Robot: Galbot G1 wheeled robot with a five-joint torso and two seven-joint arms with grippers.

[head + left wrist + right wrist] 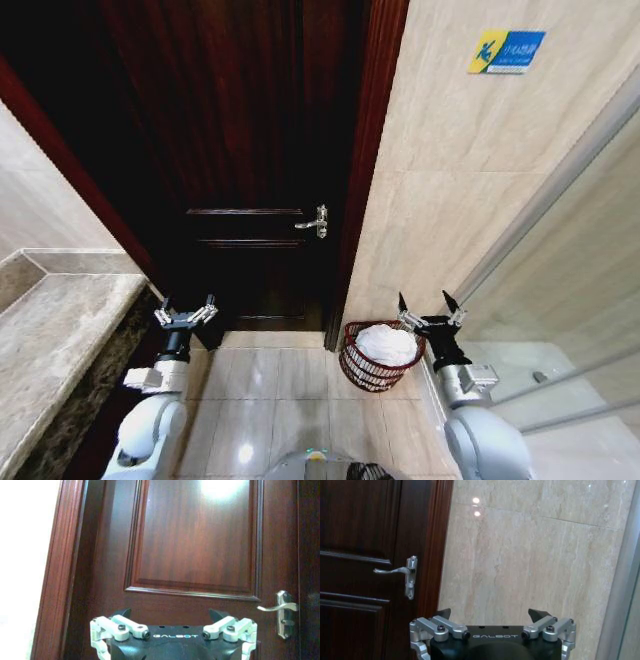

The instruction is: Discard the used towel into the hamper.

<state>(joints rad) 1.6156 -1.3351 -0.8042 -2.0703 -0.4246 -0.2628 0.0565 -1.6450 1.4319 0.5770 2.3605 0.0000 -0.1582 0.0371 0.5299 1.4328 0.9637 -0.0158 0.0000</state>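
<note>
A tiled bathroom floor (270, 385) is gleaming under the lights here, hemmed in by a marble ledge (55, 330) on the robot's left and a glass shower partition (560, 300) on its right. Nearest to me, both arms are hanging raised and idle: the left gripper (186, 312) is hovering beside the ledge with its jaws spread wide and nothing between them, and the right gripper (430, 312) is sitting just beside the hamper's rim, jaws likewise released and empty.

The hamper (362, 372) is standing on the floor against the beige wall (450, 200), right by the door frame — and a white towel (386, 343) is already lying bundled inside it, mounding up to the rim. To my eye the job is looking finished; nothing is being carried, and at most the right arm is left to pull clear.

Beyond, the dark wooden door (240, 150) is standing shut, its handle (314, 223) catching the light, a small yellow-and-blue sign (506, 50) high on the wall.
</note>
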